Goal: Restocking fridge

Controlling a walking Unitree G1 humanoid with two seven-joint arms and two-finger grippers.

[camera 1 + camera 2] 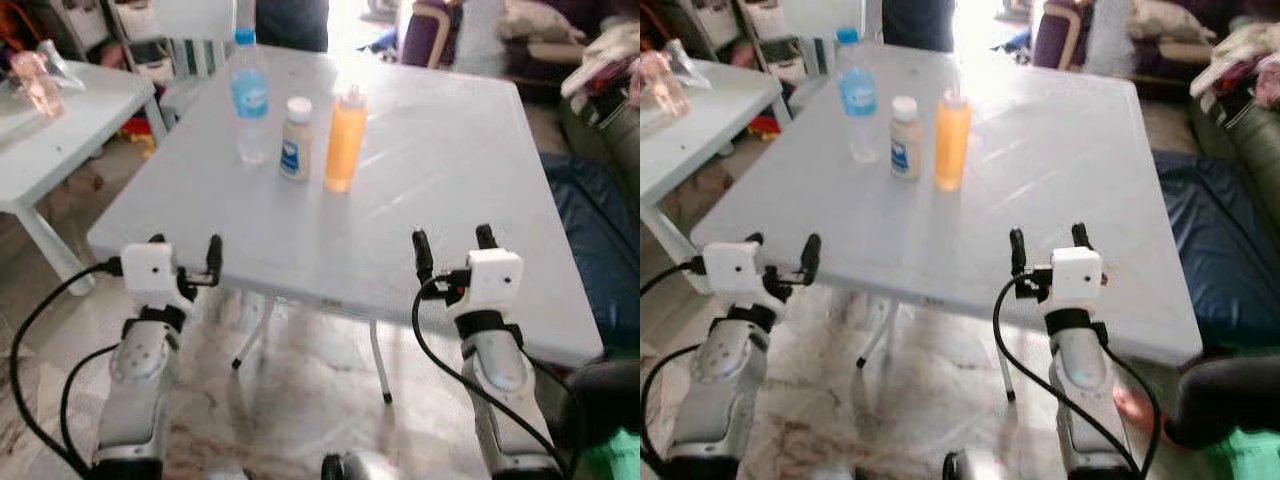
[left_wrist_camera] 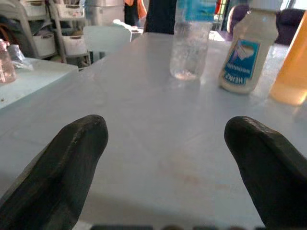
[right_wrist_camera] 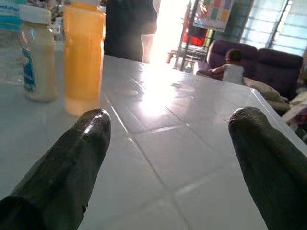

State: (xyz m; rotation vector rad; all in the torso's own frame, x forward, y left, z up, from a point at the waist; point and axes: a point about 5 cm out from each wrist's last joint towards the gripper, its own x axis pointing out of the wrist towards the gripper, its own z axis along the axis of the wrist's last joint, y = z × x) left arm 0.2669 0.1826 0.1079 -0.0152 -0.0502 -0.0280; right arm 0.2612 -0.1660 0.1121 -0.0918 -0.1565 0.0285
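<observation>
Three containers stand in a row on the white folding table [image 1: 440,170]: a clear water bottle [image 1: 249,98] with a blue cap and label, a cream mayonnaise bottle [image 1: 296,139] with a white lid, and an orange juice bottle [image 1: 346,140]. My left gripper [image 1: 185,255] is open at the table's near left edge, well short of the bottles. Open too, my right gripper [image 1: 453,248] hovers over the near edge further right. From the left wrist the water bottle [image 2: 191,40] and mayonnaise bottle [image 2: 247,50] stand ahead; from the right wrist the juice bottle [image 3: 82,55] stands ahead.
A second white table [image 1: 60,120] holding a pink item stands at the left. Shelves with bins [image 1: 140,35] and a person [image 1: 290,20] are behind the table. A dark blue cushion [image 1: 590,230] and a sofa lie at the right. A child [image 3: 232,67] sits at a purple sofa.
</observation>
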